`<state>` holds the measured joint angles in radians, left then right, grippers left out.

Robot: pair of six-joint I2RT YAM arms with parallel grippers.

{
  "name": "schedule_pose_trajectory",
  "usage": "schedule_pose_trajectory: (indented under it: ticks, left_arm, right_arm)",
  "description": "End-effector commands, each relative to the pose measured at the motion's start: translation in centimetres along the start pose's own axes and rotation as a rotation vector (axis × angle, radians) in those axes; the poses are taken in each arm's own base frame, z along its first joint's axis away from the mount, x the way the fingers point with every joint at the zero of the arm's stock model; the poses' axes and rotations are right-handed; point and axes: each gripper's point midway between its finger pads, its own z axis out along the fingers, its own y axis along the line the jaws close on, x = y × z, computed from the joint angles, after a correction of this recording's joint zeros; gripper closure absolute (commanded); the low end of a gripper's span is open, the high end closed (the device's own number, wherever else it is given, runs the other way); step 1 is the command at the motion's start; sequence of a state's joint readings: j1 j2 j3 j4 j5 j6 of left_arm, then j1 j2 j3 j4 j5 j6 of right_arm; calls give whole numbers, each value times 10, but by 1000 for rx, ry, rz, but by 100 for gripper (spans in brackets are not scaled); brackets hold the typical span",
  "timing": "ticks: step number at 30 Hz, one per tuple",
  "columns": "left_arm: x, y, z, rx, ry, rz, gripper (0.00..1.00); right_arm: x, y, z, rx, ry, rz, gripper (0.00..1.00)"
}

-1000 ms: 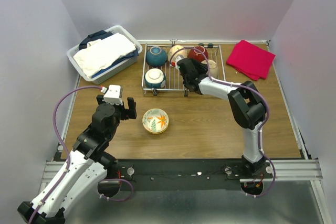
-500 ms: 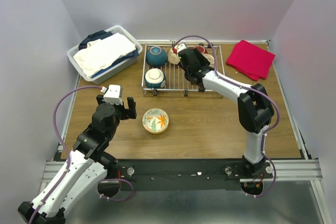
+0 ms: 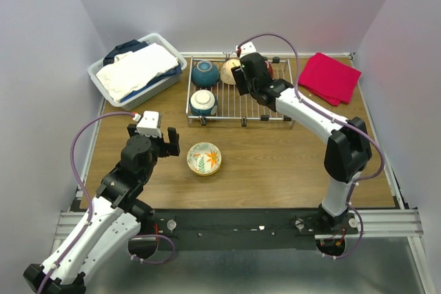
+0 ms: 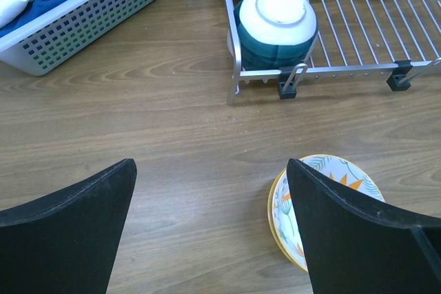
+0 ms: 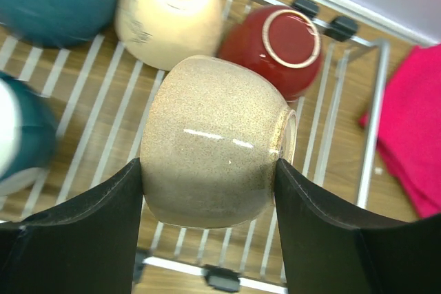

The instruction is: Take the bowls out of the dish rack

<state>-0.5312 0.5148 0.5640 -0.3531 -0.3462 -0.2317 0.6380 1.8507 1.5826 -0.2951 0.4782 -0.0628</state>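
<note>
As right tool grips bowl, rack holds four.

Robotics lab setup, not anyone's kitchen: wood tabletop boxed in by plain pale walls, left arm and right arm bolted to a metal rail, purple cables looping loose, plus props like a laundry basket and dish rack.

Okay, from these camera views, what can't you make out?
- Top view: the beige speckled ceramic bowl is hidden under the right arm.
- Left wrist view: a black finger covers part of the orange-green floral bowl.
- Right wrist view: whether the beige bowl touches the silver wire dish rack is unclear; a teal bowl is cut off at the left edge.
</note>
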Motion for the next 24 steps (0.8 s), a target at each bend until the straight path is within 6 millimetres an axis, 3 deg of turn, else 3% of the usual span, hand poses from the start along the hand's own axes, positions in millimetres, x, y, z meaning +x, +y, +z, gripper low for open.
schedule_pose_trajectory:
  ticks: [1, 11, 16, 23, 24]
  left_arm:
    - [-1, -5, 2, 27, -12, -6, 1]
    - [-13, -27, 7, 113, -39, -116, 1]
    - [-32, -52, 15, 209, -72, -223, 1]
    - [-53, -88, 43, 325, -71, -350, 3]
    - [-54, -93, 45, 352, -64, -365, 3]
  right_arm:
    - [-53, 10, -34, -155, -141, 251, 63]
    - [-68, 36, -76, -401, -218, 464, 63]
    - [-70, 46, -97, -505, -233, 558, 63]
    - [-79, 57, -134, -669, -282, 660, 63]
    - [-73, 59, -135, -683, -271, 669, 63]
